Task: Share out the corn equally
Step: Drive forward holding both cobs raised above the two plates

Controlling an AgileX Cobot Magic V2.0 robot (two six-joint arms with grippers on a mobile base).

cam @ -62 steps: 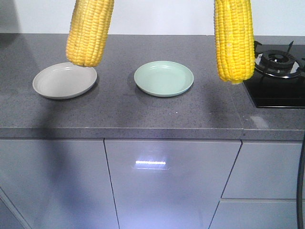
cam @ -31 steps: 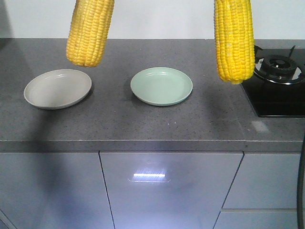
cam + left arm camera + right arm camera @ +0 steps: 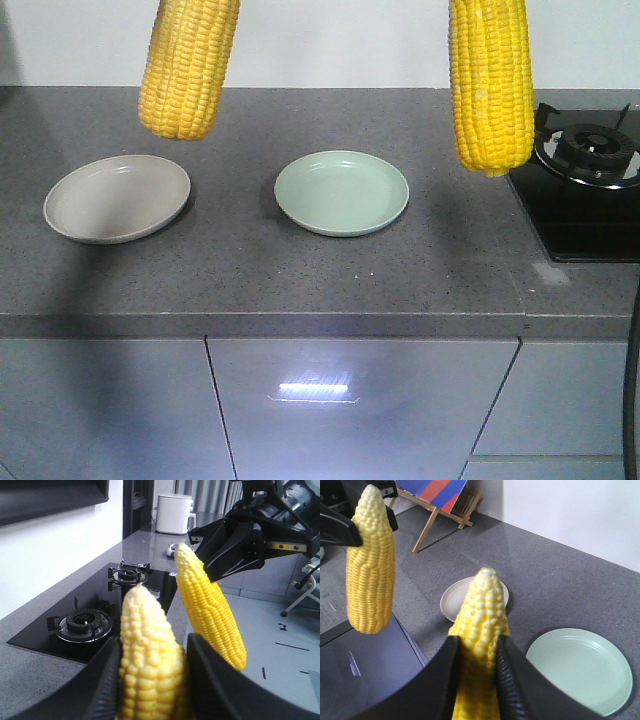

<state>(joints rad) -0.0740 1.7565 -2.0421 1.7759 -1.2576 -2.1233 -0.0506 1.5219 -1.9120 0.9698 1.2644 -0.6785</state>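
You are looking at a kitchen. A dark speckled stone tabletop runs along a white wall, with flat grey cabinet doors beneath. At its right end sits a black glass gas hob with a ringed burner. A grey plate and a green plate lie on the tabletop, and a white countertop appliance stands beyond the hob.

Yellow corn, a beige plate, a pale green plate.
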